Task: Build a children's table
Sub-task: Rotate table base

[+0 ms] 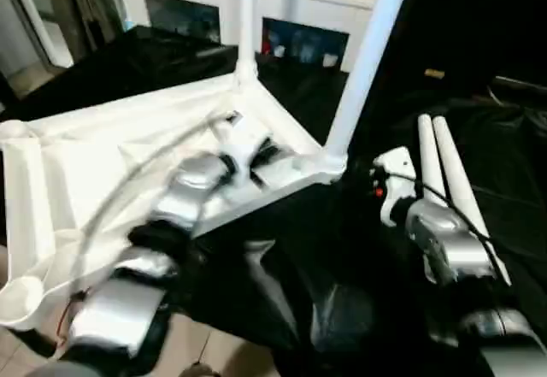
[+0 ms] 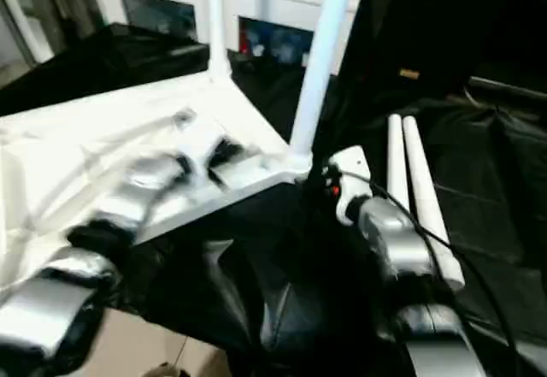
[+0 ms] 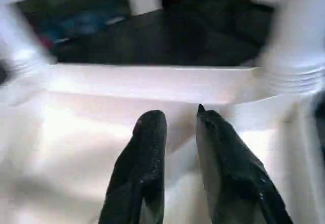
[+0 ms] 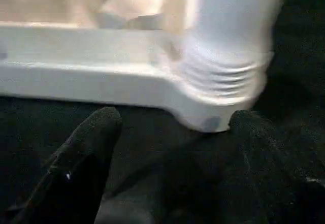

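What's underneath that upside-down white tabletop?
A black cloth lies under the tabletop and hangs off the near edge. Whatever holds the cloth up is covered. Two legs stand in the tabletop's right-hand sockets.

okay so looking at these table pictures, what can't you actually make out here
- Tops of the two fitted legs: cut off by the head views' upper edge.
- Near end of the left loose leg: hidden behind the right forearm.
- Left end effector: its contact with the tabletop is lost in motion blur.
- Right end effector, open: one finger blends into the black cloth.
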